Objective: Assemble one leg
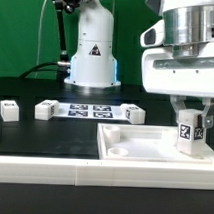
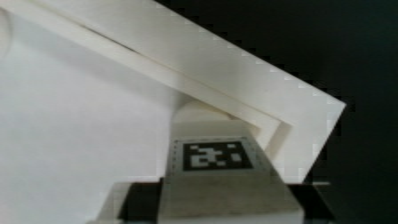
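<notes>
The leg (image 1: 189, 135) is a small white post with a black-and-white tag, upright in my gripper (image 1: 191, 116), which is shut on it. It stands over the right corner of the large flat white panel (image 1: 134, 144), at or just above its surface; I cannot tell if it touches. In the wrist view the leg (image 2: 217, 160) fills the space between my dark fingers (image 2: 139, 200), with the panel's corner (image 2: 267, 95) behind it.
Three more white legs lie on the black table: one at the exterior view's left (image 1: 9, 111), one (image 1: 45, 110) and one (image 1: 133, 112) at either end of the marker board (image 1: 90, 110). The robot base (image 1: 94, 50) stands behind.
</notes>
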`<act>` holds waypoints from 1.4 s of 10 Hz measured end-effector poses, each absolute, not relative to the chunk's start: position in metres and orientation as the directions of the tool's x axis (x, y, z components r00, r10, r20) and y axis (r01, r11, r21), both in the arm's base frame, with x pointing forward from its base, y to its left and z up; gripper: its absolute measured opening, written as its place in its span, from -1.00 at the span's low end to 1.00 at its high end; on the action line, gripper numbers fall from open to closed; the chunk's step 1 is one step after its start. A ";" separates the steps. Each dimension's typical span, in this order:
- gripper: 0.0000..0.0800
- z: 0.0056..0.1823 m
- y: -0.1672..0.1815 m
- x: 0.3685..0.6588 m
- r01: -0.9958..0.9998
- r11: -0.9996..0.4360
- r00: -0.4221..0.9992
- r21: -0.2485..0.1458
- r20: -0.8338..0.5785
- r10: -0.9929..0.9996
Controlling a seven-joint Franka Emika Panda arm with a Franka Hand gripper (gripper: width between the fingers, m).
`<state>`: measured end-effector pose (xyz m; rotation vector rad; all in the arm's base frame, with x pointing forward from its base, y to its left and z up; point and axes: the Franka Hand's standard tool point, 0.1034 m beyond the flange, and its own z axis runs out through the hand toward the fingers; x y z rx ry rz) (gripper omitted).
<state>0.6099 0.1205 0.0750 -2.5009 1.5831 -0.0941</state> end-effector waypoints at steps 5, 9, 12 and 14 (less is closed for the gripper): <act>0.48 0.074 0.114 0.610 -0.809 -0.557 0.570 -0.185 -0.020 -0.821; 0.62 0.076 0.112 0.609 -0.524 -0.838 0.845 -0.152 0.029 -0.534; 0.62 0.076 0.124 0.604 -0.261 -0.964 0.963 -0.058 0.045 -0.264; 0.62 0.075 0.119 0.604 -0.092 -0.995 0.994 -0.047 0.048 -0.094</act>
